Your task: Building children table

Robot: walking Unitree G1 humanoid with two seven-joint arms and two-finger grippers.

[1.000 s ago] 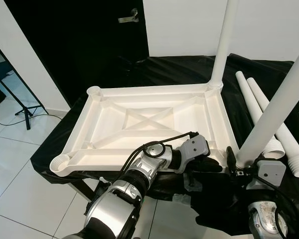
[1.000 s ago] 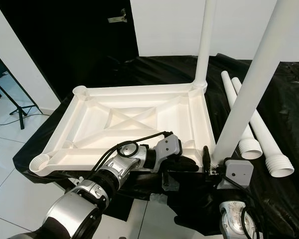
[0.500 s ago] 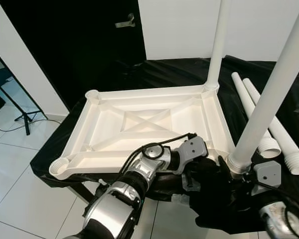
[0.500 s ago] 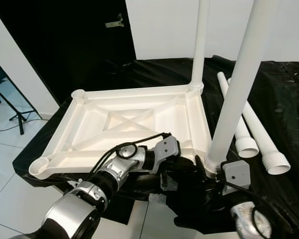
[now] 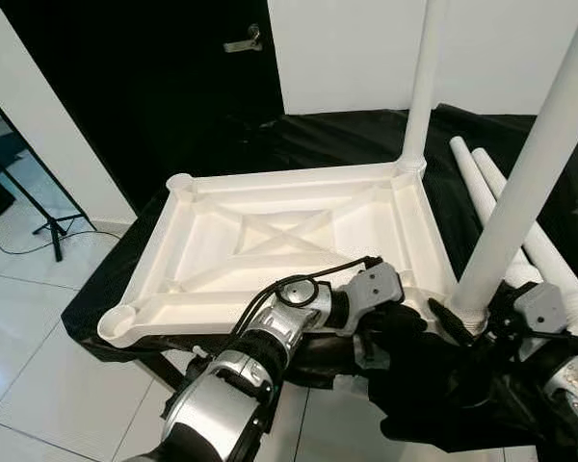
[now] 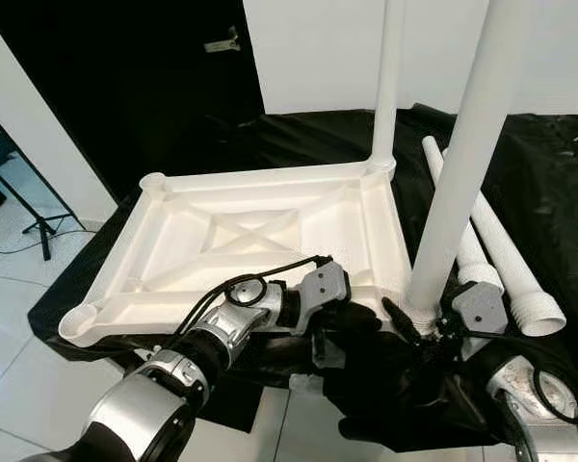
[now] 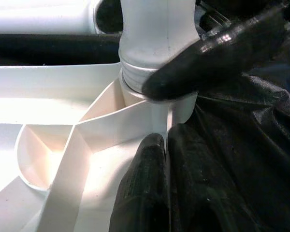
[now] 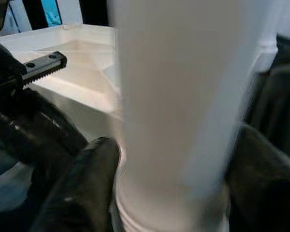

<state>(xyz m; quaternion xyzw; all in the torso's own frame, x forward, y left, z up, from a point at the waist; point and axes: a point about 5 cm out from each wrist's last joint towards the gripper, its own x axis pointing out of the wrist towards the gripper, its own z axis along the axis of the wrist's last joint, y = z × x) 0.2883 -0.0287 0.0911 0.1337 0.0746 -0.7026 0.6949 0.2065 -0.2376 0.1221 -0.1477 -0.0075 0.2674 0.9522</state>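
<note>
Right gripper (image 6: 426, 325): fingers clamped on the base of the near leg (image 6: 459, 164), one finger each side of the tube, just above its threaded collar. The leg stands nearly upright, its foot entering the near right corner socket (image 7: 157, 99) of the tabletop (image 5: 270, 241). In the left wrist view the threads sit partly above the socket rim, so by my reading it is not fully seated.

Left gripper (image 5: 405, 322): fingers pressed together on the tabletop's edge wall right beside that socket, bracing the corner.

Tabletop lies upside down on a black sheet (image 5: 299, 135), ribs up. A far leg (image 5: 422, 87) is already standing in the far right corner. Two spare legs (image 5: 491, 192) lie side by side on the sheet to the right, well apart from the two open left sockets.

To do this step well:
- keep the leg square to the socket; any lean risks cross-threading
- hold the grip low, near the collar, for control
- left gripper should hold the corner firm so the top does not slide on the slick sheet
- turn or press until the collar meets the rim
</note>
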